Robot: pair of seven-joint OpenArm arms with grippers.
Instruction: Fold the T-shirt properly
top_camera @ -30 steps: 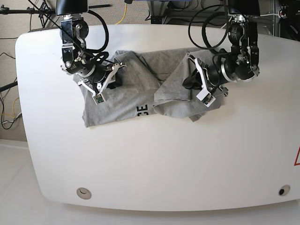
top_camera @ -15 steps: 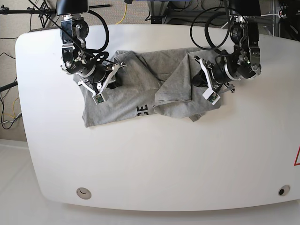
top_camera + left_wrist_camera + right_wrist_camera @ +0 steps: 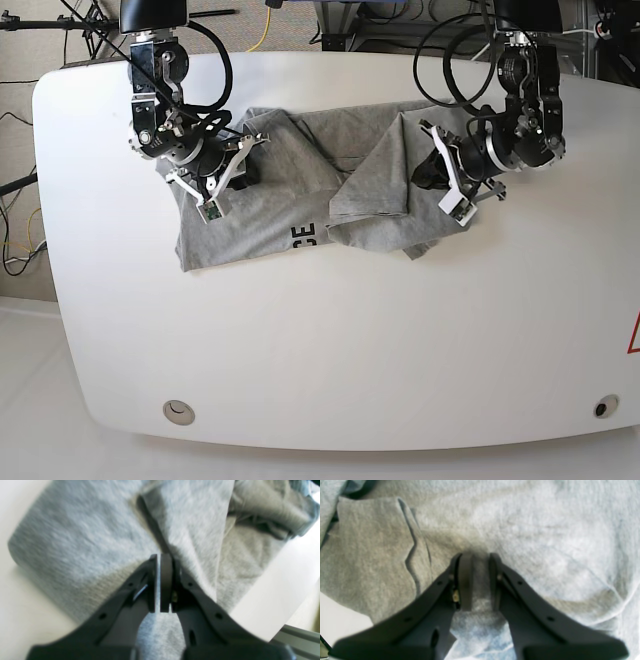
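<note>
Base view: the grey T-shirt (image 3: pixel 300 195) lies crumpled on the far half of the white table (image 3: pixel 330 350), one flap folded inward, black lettering showing at its near edge.

Left wrist view: the left gripper (image 3: pixel 160 560) hangs over the cloth, jaws all but closed on nothing.

Right wrist view: the right gripper (image 3: pixel 477 557) hangs over the T-shirt, jaws part open with nothing between them.

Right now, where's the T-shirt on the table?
In the base view the T-shirt lies crumpled across the far middle of the white table, between the right gripper and the left gripper.
</note>
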